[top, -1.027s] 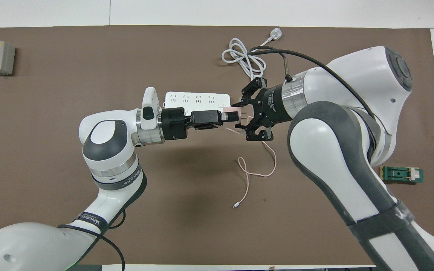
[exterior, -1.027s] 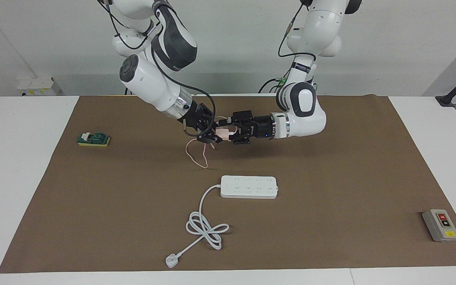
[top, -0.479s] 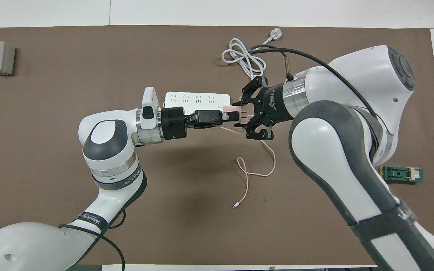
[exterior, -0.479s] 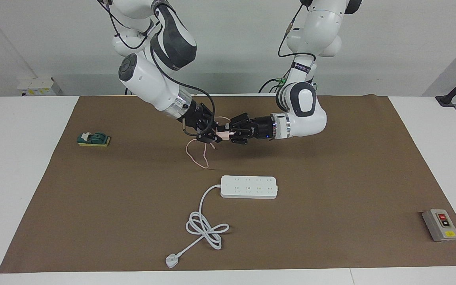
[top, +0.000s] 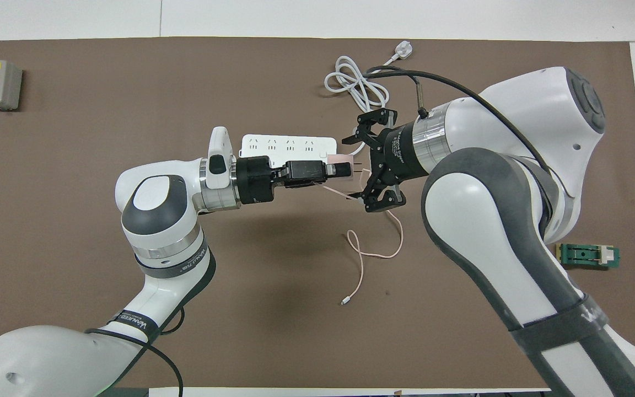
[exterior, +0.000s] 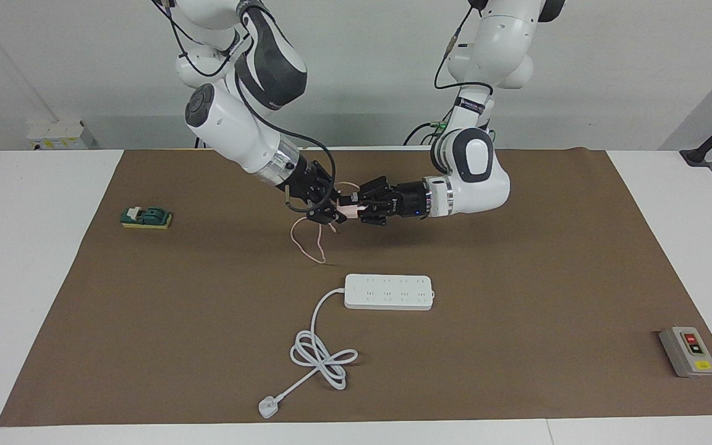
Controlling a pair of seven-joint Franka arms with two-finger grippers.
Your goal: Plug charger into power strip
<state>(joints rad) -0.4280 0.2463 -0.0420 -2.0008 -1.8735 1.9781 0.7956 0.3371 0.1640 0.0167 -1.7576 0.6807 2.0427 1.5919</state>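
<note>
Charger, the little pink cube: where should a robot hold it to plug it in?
Pinch the charger by its flat cube sides from the end away from its prongs, as the left end effector does. The prongs must stay bare for the power strip.

Both grippers crowd the air mid-desk over the mat (exterior: 517,259); the power strip (exterior: 389,292) lies uncovered below them; its coiled cord (exterior: 322,355) clutters the edge farthest from the robots.
</note>
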